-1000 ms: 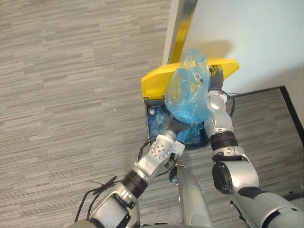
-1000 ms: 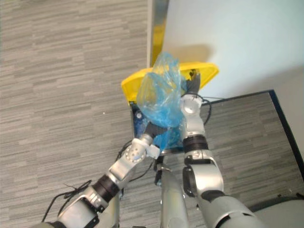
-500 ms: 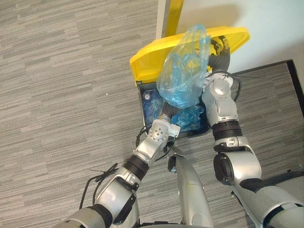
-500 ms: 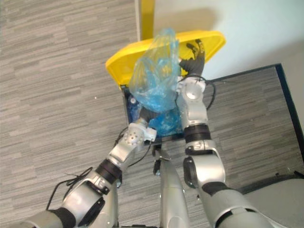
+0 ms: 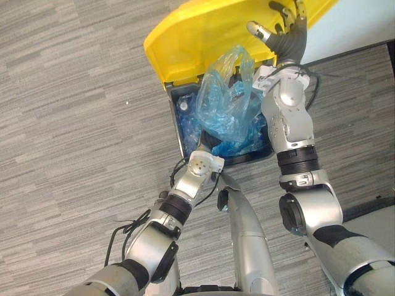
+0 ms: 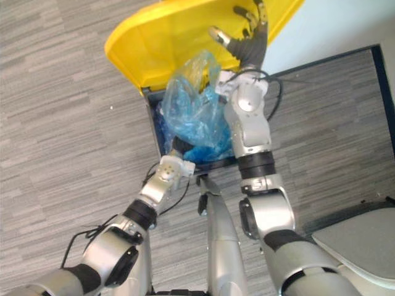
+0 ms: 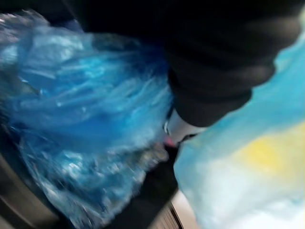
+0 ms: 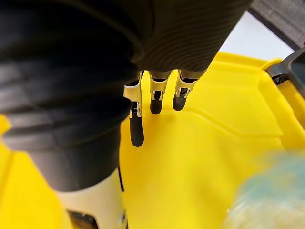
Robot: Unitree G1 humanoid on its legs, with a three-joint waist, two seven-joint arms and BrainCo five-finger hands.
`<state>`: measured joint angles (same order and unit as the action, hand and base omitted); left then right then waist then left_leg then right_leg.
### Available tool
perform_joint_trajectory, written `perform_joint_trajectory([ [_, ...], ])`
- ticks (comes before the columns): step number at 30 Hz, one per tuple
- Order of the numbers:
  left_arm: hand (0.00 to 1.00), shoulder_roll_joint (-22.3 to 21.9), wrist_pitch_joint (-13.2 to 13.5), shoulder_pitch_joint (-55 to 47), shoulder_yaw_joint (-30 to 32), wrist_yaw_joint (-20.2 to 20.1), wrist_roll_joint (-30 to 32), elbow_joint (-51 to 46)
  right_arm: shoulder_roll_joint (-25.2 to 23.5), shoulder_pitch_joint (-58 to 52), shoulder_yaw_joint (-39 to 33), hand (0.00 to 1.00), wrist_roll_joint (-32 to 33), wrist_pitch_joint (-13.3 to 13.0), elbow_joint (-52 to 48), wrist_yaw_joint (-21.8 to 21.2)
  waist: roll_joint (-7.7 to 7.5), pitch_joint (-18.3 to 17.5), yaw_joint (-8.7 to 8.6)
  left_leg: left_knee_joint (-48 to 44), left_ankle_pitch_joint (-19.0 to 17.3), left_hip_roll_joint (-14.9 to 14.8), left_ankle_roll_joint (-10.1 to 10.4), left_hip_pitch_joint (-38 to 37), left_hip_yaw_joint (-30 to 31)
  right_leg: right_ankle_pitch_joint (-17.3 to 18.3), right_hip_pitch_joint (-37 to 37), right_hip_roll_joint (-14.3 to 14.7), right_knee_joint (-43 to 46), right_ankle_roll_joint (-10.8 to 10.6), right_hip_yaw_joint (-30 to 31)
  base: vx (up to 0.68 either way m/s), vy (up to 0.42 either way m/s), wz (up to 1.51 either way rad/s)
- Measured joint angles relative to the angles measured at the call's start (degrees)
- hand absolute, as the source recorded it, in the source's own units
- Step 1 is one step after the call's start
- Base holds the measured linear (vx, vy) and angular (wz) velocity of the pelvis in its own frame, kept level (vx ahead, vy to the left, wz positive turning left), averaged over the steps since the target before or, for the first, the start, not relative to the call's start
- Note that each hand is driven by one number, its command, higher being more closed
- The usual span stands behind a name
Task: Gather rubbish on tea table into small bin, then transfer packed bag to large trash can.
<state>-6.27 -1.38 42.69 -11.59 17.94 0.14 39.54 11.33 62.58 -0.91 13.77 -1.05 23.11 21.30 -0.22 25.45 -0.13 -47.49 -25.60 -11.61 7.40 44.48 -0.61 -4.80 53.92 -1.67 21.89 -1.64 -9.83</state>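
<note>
Right at the near rim of the large trash can [image 5: 175, 120], the left hand [image 5: 208, 140] reaches in under the blue bag [image 5: 231, 105] and is buried in the plastic. The left wrist view gives crumpled blue film and the dark cover, so whether it has a grip on the bag can't be told. The bag sits in the can's mouth, its bulk about level with the rim over the blue liner [image 5: 187, 126]. Its loose neck stands up above the rim toward the lid.

Past it, on the far side of the can, the right hand [image 5: 285, 38] is spread flat. Its fingers [image 8: 136, 129] are straight against the inner face of the yellow lid [image 5: 197, 37], propping it open and holding nothing.

This looks like the drop itself, the last step. To do it well, hold the lid back until the bag is fully below the rim. Lower the bag toward the middle of the can, not onto the near edge, and draw the left hand out without dragging the plastic along.
</note>
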Motion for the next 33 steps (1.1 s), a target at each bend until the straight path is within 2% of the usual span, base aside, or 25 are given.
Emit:
perform_joint_trajectory([
  [3,0.00,0.0,-1.5,0.1,2.2,0.8,1.2,1.3,0.0,0.4,0.5,0.00,0.2,-0.3,0.0,0.1,0.00,0.0,-0.03,-0.6,-0.1,-0.8,0.1,0.6,-0.3,-0.1,0.4,0.5,0.1,0.0,-0.2,0.00,-0.052,-0.04],
  [13,0.00,0.0,-1.8,0.1,2.1,0.9,4.6,1.4,0.0,0.4,0.7,0.00,0.3,-0.3,0.0,0.1,0.00,0.0,-0.02,-0.4,0.1,-0.8,0.5,0.5,-0.3,-0.2,0.3,0.4,0.1,0.2,-0.3,0.00,-0.040,0.00],
  [18,0.00,0.0,-1.8,-0.5,0.5,0.9,5.0,-2.6,-0.2,-1.4,0.5,0.00,-0.2,0.0,0.0,0.2,-0.02,0.0,0.13,1.1,1.2,-0.2,0.8,-1.1,-0.4,-0.2,-1.4,-0.5,-0.2,0.2,-0.9,0.00,-0.044,0.11],
  [22,0.00,0.0,-1.6,-4.8,-1.1,0.9,6.7,-8.6,-0.3,-8.9,0.5,0.00,-0.7,0.2,-2.8,-0.4,-0.07,-0.1,0.47,2.6,1.7,0.1,0.4,-5.0,-0.3,0.5,-5.2,-1.2,-0.3,0.4,-1.4,-0.01,-0.031,0.12],
  [26,0.00,1.0,-1.5,-12.6,-2.3,0.8,7.6,-14.1,-0.9,-16.3,0.5,0.00,-4.3,0.7,-4.9,-2.3,-0.14,-0.2,1.29,4.1,1.9,0.3,0.1,-9.5,-0.4,1.4,-9.4,-1.7,-0.1,0.3,-1.8,-0.01,-0.032,0.11],
  [33,0.00,5.2,-0.4,-27.1,-2.3,-1.1,7.0,-20.8,-3.1,-31.7,0.5,0.00,-9.4,1.5,-6.7,-5.6,-0.29,-0.9,3.76,7.4,2.4,1.3,-0.6,-18.7,-0.4,3.3,-17.0,-2.7,0.5,0.0,-2.0,-0.01,-0.025,0.06],
])
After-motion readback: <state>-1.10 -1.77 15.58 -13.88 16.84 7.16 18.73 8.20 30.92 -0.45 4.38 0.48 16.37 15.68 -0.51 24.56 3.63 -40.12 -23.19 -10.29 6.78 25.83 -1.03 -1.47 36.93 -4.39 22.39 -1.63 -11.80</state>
